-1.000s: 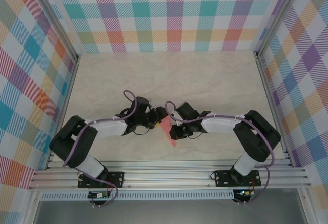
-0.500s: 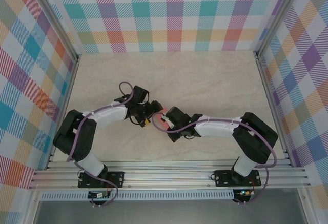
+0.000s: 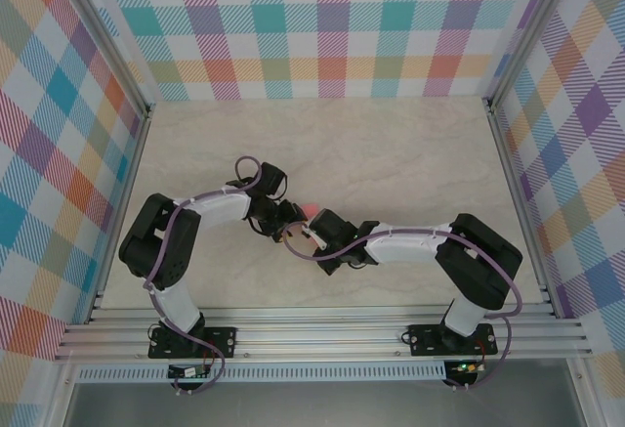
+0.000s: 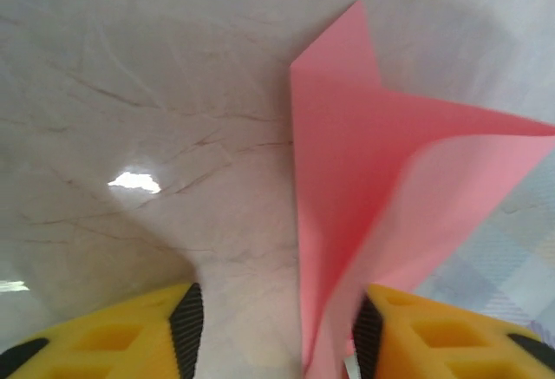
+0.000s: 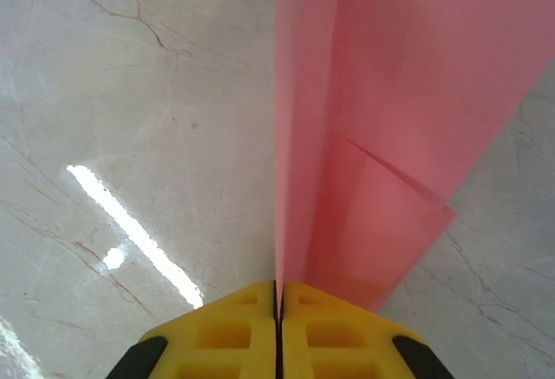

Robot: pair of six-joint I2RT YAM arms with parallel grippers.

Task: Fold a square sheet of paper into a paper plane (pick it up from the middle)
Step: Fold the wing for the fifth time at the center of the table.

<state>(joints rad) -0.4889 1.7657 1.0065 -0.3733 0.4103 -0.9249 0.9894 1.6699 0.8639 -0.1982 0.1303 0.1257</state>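
Pink paper (image 5: 364,93) pinched tight by right gripper (image 5: 277,290); left gripper (image 4: 276,320) gapes astride it. A crooked close could crumple it.

Table (image 3: 391,153): under both arms, whose bases sit at its near edge; the grippers meet near its middle.
Left gripper (image 3: 290,220): just left of the right gripper and slightly farther back, tips pointing right.
Right gripper (image 3: 311,228): just beside the left gripper, tips pointing left.
Square sheet of paper (image 3: 312,212): between the two grippers; pinched in the closed seam of the right gripper (image 5: 277,297); standing between the parted fingers of the left gripper (image 4: 277,314), close against the finger (image 4: 408,331) on the right of that wrist view.
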